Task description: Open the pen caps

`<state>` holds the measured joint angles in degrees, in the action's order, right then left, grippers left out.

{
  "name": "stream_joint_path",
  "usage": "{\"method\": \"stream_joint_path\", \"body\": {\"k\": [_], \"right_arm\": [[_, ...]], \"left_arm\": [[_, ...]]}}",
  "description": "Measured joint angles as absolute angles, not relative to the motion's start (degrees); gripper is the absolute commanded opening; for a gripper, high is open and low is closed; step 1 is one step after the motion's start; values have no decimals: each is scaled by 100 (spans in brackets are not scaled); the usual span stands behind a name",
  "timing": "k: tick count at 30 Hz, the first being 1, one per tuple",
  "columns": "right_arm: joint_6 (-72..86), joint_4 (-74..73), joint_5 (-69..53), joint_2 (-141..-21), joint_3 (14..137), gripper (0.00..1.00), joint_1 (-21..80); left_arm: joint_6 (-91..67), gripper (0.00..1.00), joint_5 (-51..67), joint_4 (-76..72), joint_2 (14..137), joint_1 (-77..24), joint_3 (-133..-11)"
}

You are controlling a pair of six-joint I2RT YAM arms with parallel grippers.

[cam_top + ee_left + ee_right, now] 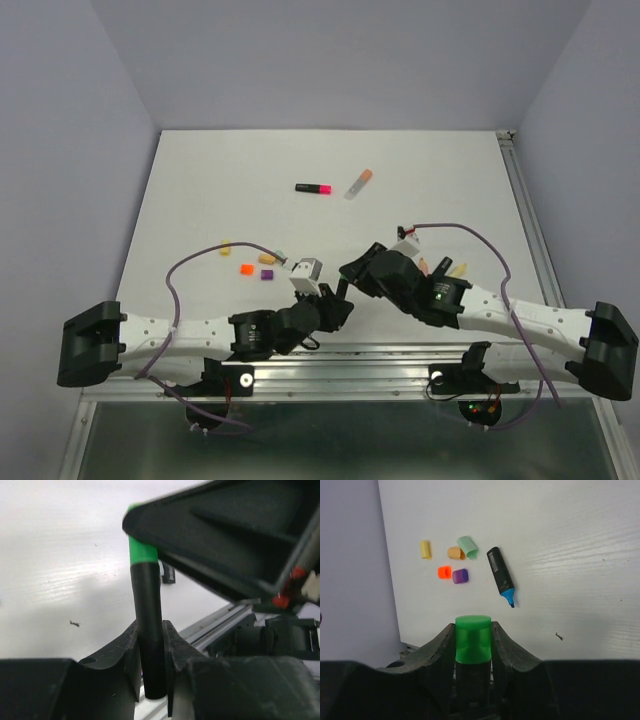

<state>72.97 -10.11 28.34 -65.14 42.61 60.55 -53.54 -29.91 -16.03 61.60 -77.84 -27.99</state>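
A black highlighter pen (149, 630) with a green cap (473, 639) is held between both grippers above the table's near edge. My left gripper (151, 647) is shut on the black barrel; in the top view this gripper (338, 298) sits just left of the right one. My right gripper (473, 645) is shut on the green cap, which still sits on the barrel. The cap (142, 555) is held at the right gripper's fingertips. Loose caps lie on the table: yellow (425, 549), peach (455, 553), pale green (468, 546), orange (444, 572), purple (460, 576).
An uncapped black pen with a blue tip (501, 576) lies beside the loose caps. Farther back lie a black pen with a pink cap (314, 188) and a pale pen with an orange tip (358, 184). Peach and yellow pieces (448, 268) lie by the right arm. A metal rail (330, 350) runs along the near edge.
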Motion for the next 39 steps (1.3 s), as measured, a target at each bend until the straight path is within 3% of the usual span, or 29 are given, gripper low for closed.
{"method": "stream_joint_path", "body": {"k": [5, 9, 15, 16, 17, 18, 19, 20, 27, 34, 39], "right_arm": [[7330, -1203, 3107, -6530, 4263, 1, 5961], [7297, -1114, 4453, -6971, 4278, 1, 5096], [7035, -958, 4818, -6910, 4274, 1, 4856], [6971, -921, 4757, -6823, 4274, 1, 4864], [6897, -847, 4678, -6733, 4257, 1, 4875], [6831, -799, 4589, -6659, 4235, 1, 4875], [6779, -768, 4488, -6576, 4215, 1, 4877], [6722, -729, 4320, -6464, 4198, 1, 4877], [6536, -395, 3124, -6224, 3830, 1, 4880], [6493, -115, 2331, -6351, 3754, 1, 4932], [6525, 169, 1957, -6375, 3739, 1, 4980]], "left_arm": [[-5417, 0, -3055, -1861, 5970, -8287, -2558], [-5441, 0, -2226, -2060, 5918, -9078, -2558], [-5566, 0, -2132, -1844, 5800, -9139, -2561], [-5607, 11, -2174, -1761, 5747, -9137, -2565], [-5655, 28, -2274, -1605, 5677, -9129, -2585], [-5680, 64, -2342, -1472, 5623, -9109, -2611], [-5704, 86, -2458, -1256, 5542, -9076, -2665], [-5710, 99, -2552, -1068, 5465, -9008, -2744], [-5262, 99, -2707, -703, 5142, -7915, -3188], [-4600, 99, -2261, -703, 5944, -6921, -3564], [-4230, 82, -1844, -760, 6667, -6652, -3898]]}}
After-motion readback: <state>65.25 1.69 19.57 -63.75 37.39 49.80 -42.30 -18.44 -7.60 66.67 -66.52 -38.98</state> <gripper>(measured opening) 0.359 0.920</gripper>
